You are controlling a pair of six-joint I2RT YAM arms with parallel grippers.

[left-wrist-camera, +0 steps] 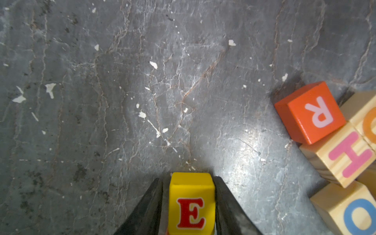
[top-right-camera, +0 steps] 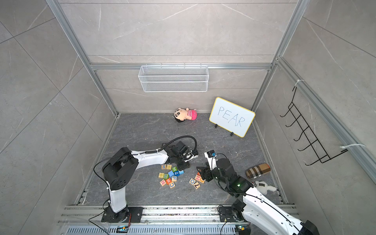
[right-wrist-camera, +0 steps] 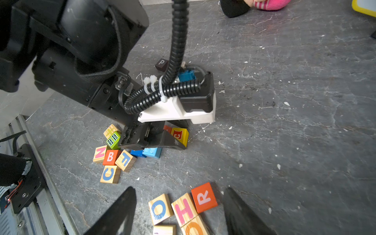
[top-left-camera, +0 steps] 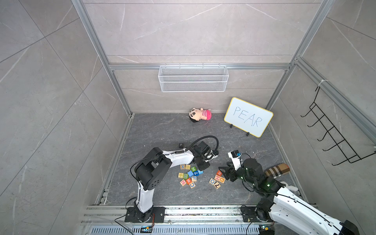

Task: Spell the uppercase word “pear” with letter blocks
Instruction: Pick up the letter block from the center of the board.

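Grip: left hand (left-wrist-camera: pixel 190 181) clamped on yellow E block (left-wrist-camera: pixel 191 205). It should lift straight and set beside black P block (top-left-camera: pixel 181 145), below frame centre. Right hand (right-wrist-camera: pixel 179 190) apart over R block (right-wrist-camera: pixel 204 197).

walls (top-left-camera: pixel 193 30): grey tile | floor (top-left-camera: pixel 162 130): dark stone | flecks (left-wrist-camera: pixel 50 89): perhaps paint

My left arm (top-left-camera: pixel 177 158) reaches forward from its base, elbow raised, wrist bent downward. My left gripper (left-wrist-camera: pixel 191 179) is clamped on the yellow E block (left-wrist-camera: pixel 191 205), one finger on each side. My right arm (top-left-camera: pixel 295 205) leans in low, with my right gripper (right-wrist-camera: pixel 180 190) spread wide and holding nothing.
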